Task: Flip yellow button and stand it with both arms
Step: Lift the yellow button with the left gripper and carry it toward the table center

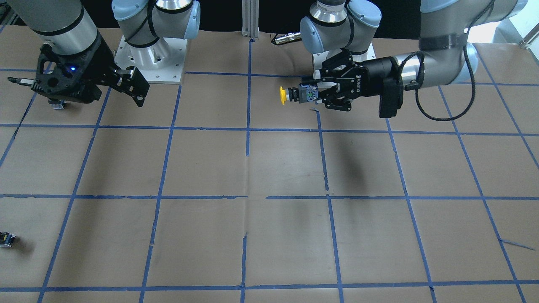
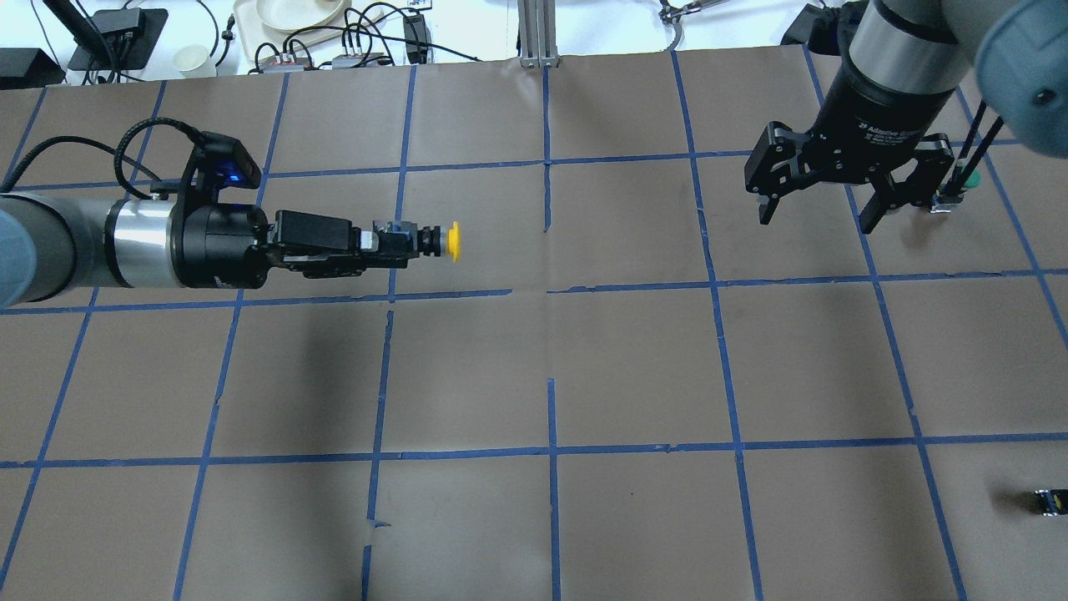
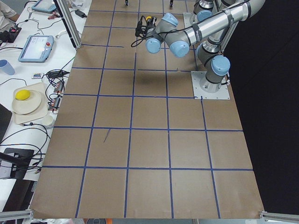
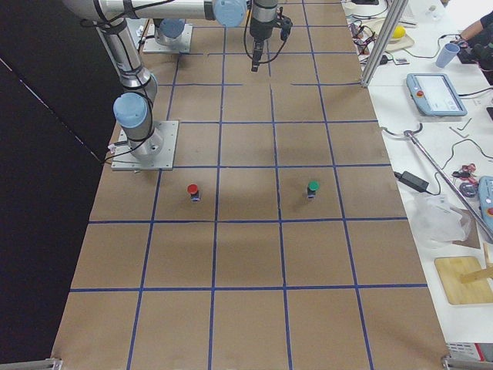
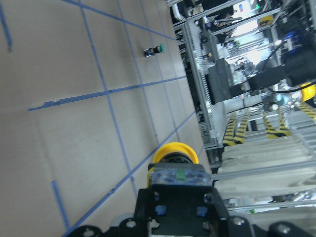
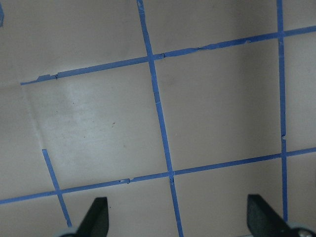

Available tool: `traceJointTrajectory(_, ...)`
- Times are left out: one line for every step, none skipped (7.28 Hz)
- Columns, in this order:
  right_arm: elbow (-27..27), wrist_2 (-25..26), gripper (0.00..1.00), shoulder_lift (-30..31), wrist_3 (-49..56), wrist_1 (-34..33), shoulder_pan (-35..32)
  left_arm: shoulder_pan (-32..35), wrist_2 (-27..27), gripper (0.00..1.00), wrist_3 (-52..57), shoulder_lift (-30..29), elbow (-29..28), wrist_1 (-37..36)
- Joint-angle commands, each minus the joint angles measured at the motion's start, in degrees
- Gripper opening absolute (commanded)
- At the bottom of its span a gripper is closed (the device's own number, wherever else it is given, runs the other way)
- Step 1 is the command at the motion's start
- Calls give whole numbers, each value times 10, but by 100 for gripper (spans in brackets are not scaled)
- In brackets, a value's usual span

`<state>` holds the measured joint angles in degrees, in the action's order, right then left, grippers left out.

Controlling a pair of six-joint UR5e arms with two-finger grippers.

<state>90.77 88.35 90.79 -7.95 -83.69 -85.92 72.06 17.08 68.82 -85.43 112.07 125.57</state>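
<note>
My left gripper [image 2: 390, 243] is shut on the grey base of the yellow button [image 2: 453, 240]. It holds the button level above the table, with the cap pointing toward the table's middle. The front view shows the same grip [image 1: 313, 92] with the yellow cap [image 1: 283, 95] sticking out. The left wrist view shows the button [image 5: 175, 154] just beyond the fingers. My right gripper [image 2: 816, 221] hangs open and empty over the table, pointing down and far from the button. It also shows in the front view [image 1: 76, 90] and the right wrist view [image 6: 180, 217].
A green-capped button [image 2: 968, 179] stands on the table and also shows in the left wrist view [image 5: 154, 50]. A red-capped button [image 4: 192, 190] stands on the table. Blue tape lines grid the brown table [image 2: 551, 359].
</note>
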Motion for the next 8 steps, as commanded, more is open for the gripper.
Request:
traceJointTrajectory(-7, -127, 100, 2, -107, 3, 38, 71, -140, 19, -1, 10, 5, 24)
traceJointTrajectory(-10, -193, 100, 3, -194, 2, 41, 86, -175, 19, 0, 7, 5, 23)
traceJointTrajectory(-21, -276, 100, 4, -269, 2, 42, 93, -177, 19, -2, 5, 7, 25)
traceJointTrajectory(-28, -331, 100, 6, -339, 2, 42, 96, -178, 19, -6, 5, 9, 41)
traceJointTrajectory(-25, -371, 100, 20, -383, -2, 37, 98, -180, 19, -7, 5, 7, 76)
traceJointTrajectory(-22, -407, 100, 25, -420, -2, 36, 103, -181, 18, -8, 7, 6, 80)
traceJointTrajectory(-17, -425, 99, 19, -447, -11, 21, 106, -181, 18, -8, 7, 8, 80)
traceJointTrajectory(-4, -426, 99, 15, -464, -43, -4, 108, -185, 18, -8, 5, 8, 80)
